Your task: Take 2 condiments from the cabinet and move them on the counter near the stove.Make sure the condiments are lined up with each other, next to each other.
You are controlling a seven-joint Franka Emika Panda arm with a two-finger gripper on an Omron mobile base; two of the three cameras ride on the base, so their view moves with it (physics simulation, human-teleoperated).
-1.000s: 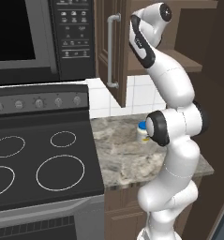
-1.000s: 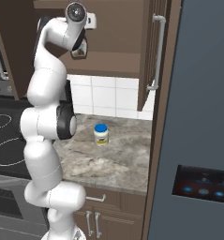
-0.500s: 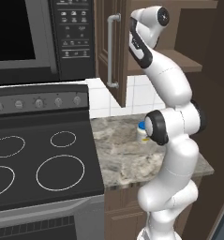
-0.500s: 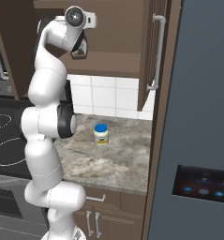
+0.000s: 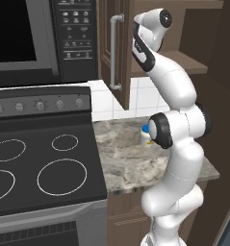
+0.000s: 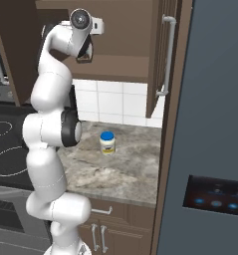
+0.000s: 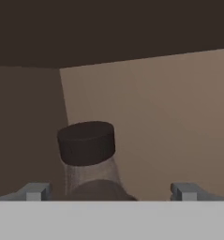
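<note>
The white arm (image 5: 176, 120) rises from the lower right and reaches up into the open cabinet (image 5: 191, 67), where its upper end sits at the level of the shelf. The cabinet door (image 5: 117, 48) stands swung out to the left, its silver bar handle (image 5: 112, 52) facing the microwave (image 5: 39, 38). On the marbled bench (image 5: 126, 156) a white jar (image 5: 145, 136) with a blue lid stands just behind the arm's dark elbow joint, partly hidden by it. The black stove (image 5: 39, 168) lies to the left, touching the bench.

Evenly and softly lit rendered kitchen, without glare or hard shadows, dim inside the cabinet (image 7: 146, 108), slightly soft and pixelated throughout.
</note>
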